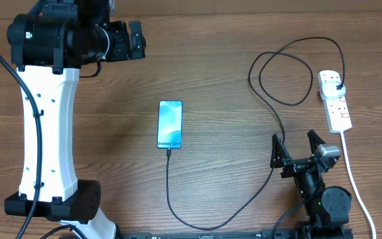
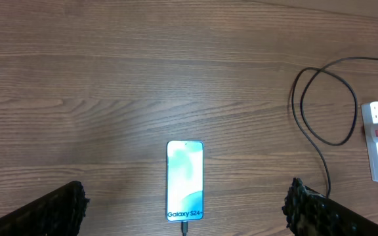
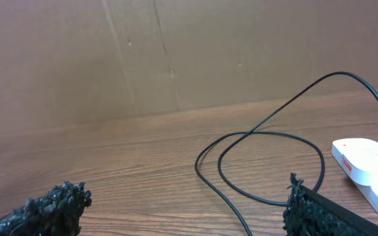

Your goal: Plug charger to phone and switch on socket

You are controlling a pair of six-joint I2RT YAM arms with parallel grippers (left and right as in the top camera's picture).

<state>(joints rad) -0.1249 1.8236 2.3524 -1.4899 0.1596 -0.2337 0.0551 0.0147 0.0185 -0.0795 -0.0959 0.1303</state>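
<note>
Slim rectangular smartphone with glowing light-blue screen (image 1: pixel 170 123): flat on brown wood-grain surface (image 1: pixel 231 60), centre of overhead frame, "Galaxy" end toward the bottom edge. Long thin black charger cable (image 1: pixel 168 179): tip meeting that lower end, apparently seated. From there down, right and up in a wide loop to small white oblong power strip (image 1: pixel 337 109) at the right edge, with black plug (image 1: pixel 337 85) in its upper socket. Red switch marks too small to read as on or off.

Left end effector (image 1: pixel 136 40): upper left of frame, well above the surface, fingers spread wide, nothing held. Right end effector (image 1: pixel 294 141): lower right, fingers spread wide, nothing held, cable passing close by one finger.

Judged remaining: switch press only.

Risks from here:
1. Snagging the cable loop, lying up-frame of right end effector and left of power strip, on the way up-frame. Would tug the tip out of the smartphone or drag the smartphone along.
2. Pressing off-centre on the light-looking strip. Likely to slide or tip it rather than throw the switch.
3. Hitting the wrong switch, or knocking the plug loose.
4. Catching the strip's thick white cord (image 1: pixel 353 179), close beside the right arm.
</note>
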